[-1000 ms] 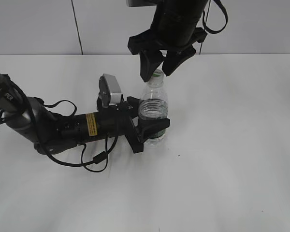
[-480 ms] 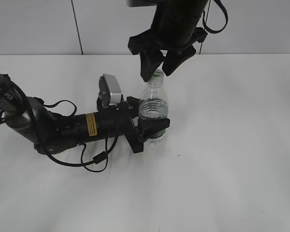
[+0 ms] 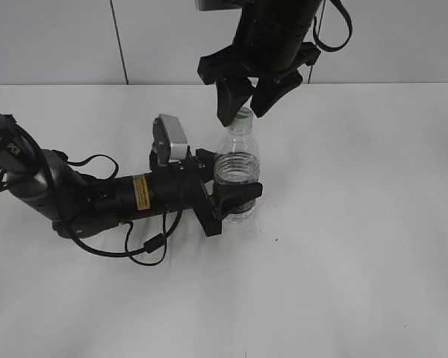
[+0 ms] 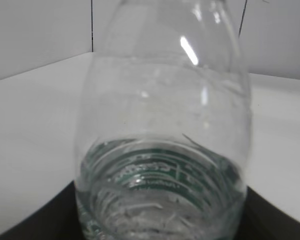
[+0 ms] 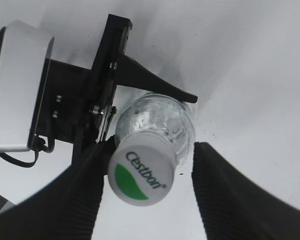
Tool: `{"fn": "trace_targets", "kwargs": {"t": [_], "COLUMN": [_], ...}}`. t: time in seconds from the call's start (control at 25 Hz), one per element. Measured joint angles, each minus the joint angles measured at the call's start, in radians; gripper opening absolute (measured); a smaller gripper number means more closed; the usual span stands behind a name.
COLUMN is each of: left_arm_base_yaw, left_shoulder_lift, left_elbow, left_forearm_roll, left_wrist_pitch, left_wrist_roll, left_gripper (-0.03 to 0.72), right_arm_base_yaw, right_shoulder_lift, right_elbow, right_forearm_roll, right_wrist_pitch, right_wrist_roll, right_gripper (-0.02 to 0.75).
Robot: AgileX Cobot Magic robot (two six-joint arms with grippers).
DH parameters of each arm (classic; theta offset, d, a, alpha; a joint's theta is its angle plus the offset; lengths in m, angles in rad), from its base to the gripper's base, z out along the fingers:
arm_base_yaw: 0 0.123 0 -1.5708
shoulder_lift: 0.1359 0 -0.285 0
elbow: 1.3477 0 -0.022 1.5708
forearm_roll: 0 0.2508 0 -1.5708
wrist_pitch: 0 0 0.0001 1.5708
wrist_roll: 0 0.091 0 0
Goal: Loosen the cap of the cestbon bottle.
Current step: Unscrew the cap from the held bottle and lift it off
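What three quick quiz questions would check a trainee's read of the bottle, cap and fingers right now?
1. True or false: the cap is off the cestbon bottle.
2. Which gripper clamps the bottle's body: A left, B right?
3. Fill in: the right gripper is ____ around the cap.

Key:
1. False; it sits on the neck.
2. A, the left gripper.
3. Open; one of its fingers stands clear of the cap.
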Motion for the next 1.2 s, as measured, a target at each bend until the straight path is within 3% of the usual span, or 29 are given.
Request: {"fn": "trace_targets", "kwargs": {"t": [0.56, 0.72, 1.2], "left_arm_base_yaw": [0.0, 0.0, 0.0], "left_shoulder_lift": [0.0, 0.0, 0.0], "left_elbow": [0.0, 0.0, 0.0], "left_forearm_roll": [0.0, 0.0, 0.0], "left_wrist_pitch": [0.0, 0.0, 0.0], "left_wrist_roll": [0.0, 0.0, 0.0], "left_gripper": [0.409, 0.409, 0.409], "right_arm_base_yaw": [0.0, 0.001, 0.001], "right_shoulder_lift": [0.003, 0.006, 0.006], "right_elbow": [0.0, 0.0, 0.0], "right_forearm_roll": [0.0, 0.002, 0.005], "right_wrist_pitch": [0.0, 0.0, 0.0], "right_wrist_roll": [0.0, -0.007, -0.299], "right_gripper": [0.373, 0.3, 0.3]}}
